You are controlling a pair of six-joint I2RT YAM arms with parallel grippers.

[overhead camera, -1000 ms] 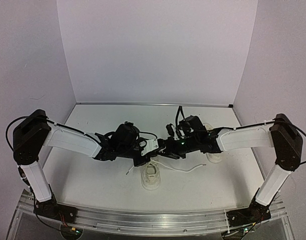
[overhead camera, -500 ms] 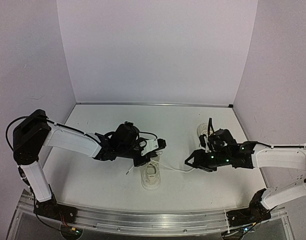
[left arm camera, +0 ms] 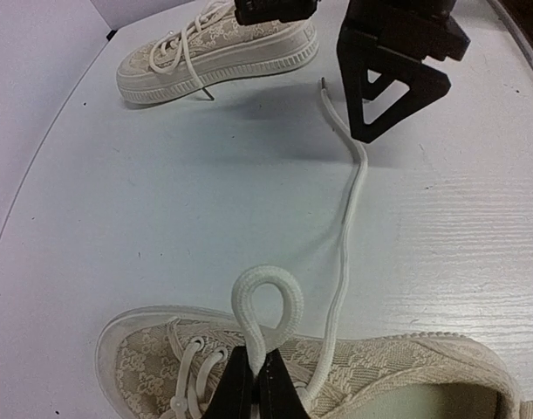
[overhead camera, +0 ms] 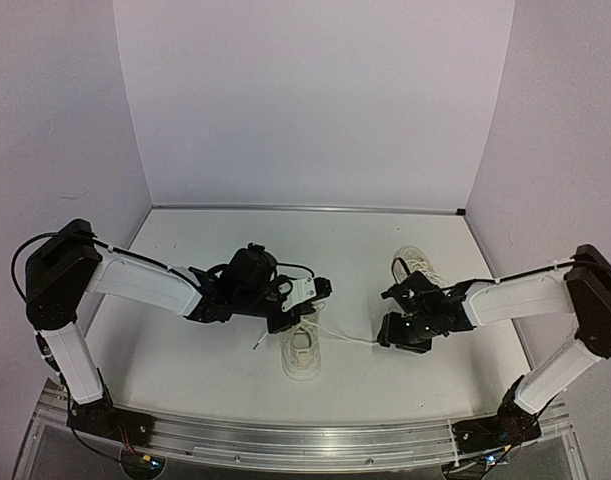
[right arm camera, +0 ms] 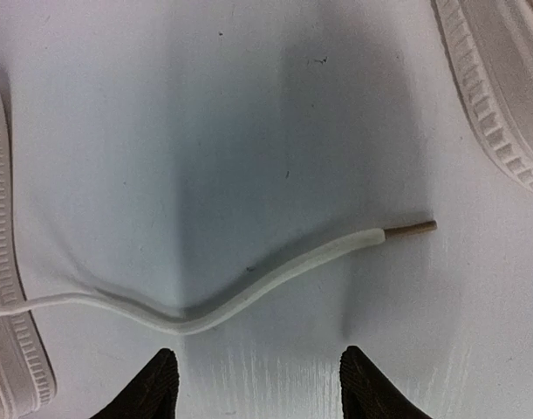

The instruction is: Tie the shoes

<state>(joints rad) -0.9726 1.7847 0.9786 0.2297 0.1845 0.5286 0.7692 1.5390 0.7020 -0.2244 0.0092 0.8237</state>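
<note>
Tally:
- Cream-white sneakers: two, near sneaker [overhead camera: 303, 356] and far sneaker [overhead camera: 413, 262].
- Robot arms: two, one gripper apiece, left gripper [left arm camera: 253, 388] and right gripper [right arm camera: 257, 380].
- Lace loop [left arm camera: 268, 292]: one.
- Loose lace tails off the near sneaker: two, right tail [left arm camera: 345, 218] and left tail [overhead camera: 257, 343].

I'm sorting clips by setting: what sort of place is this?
Probably a lab test booth, not a home: plain lilac walls box in a white table, with two robot arms bolted to an aluminium rail at its near edge.
</note>
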